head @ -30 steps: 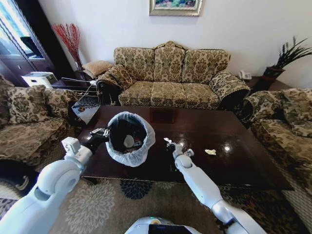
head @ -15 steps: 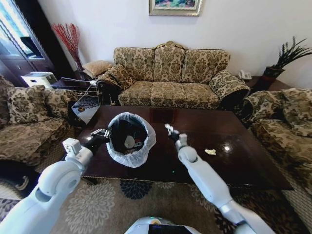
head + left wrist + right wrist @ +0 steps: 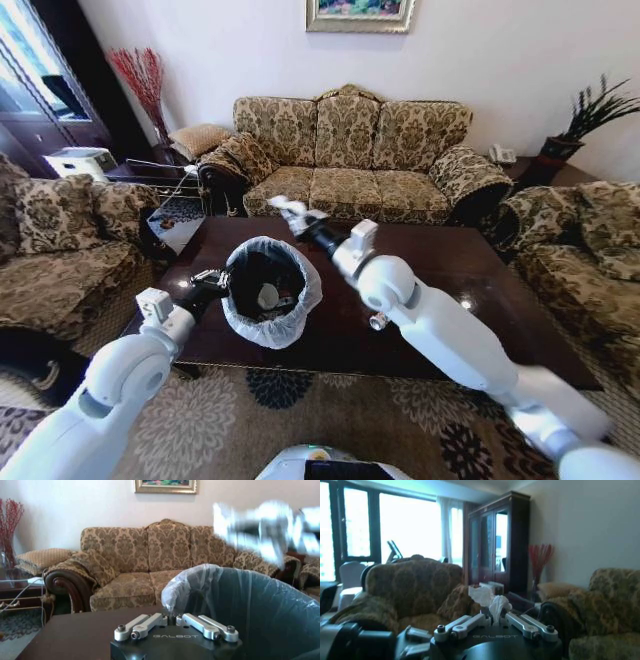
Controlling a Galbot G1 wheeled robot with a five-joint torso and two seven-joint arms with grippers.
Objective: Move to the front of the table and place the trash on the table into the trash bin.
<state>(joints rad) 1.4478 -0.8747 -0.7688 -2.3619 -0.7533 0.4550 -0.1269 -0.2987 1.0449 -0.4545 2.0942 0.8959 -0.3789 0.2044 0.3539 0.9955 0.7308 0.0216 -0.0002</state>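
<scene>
While sofas ring table (image 3: 420, 265), right claw (image 3: 288, 211) grips paper wad (image 3: 489, 598)

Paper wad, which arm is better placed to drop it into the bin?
Right. The right gripper holds the paper wad just beyond the bin; the left gripper grips the bin's rim.

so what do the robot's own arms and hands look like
Both arms are smooth, rounded, glossy white shells with bulbous joints. Each narrows to a black wrist section. The left hand and right hand have silvery metal linkage fingers fastened with small bolts on a black base printed GALBOT. A small white boxy module sits on each forearm. No loose cables show.
</scene>
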